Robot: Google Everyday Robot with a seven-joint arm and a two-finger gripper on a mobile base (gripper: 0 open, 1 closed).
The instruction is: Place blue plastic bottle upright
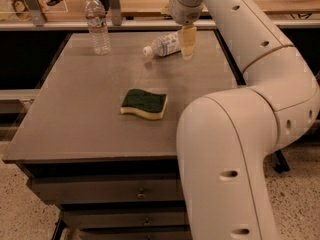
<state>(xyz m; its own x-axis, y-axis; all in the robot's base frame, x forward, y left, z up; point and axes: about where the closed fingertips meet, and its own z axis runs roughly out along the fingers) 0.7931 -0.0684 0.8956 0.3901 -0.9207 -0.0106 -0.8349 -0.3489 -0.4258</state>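
The blue plastic bottle (162,45) lies on its side at the back of the grey table (90,109). Its white cap points left and its blue-and-white label faces up. My gripper (187,43) hangs down from the arm at the bottle's right, base end, right against it or just in front of it. I cannot tell whether it touches the bottle.
A clear bottle with a narrow red-and-white label (97,24) stands upright at the back left. A green and yellow sponge (144,104) lies mid-table. My arm's large white elbow (225,149) fills the right foreground. A shelf with metal posts runs behind the table.
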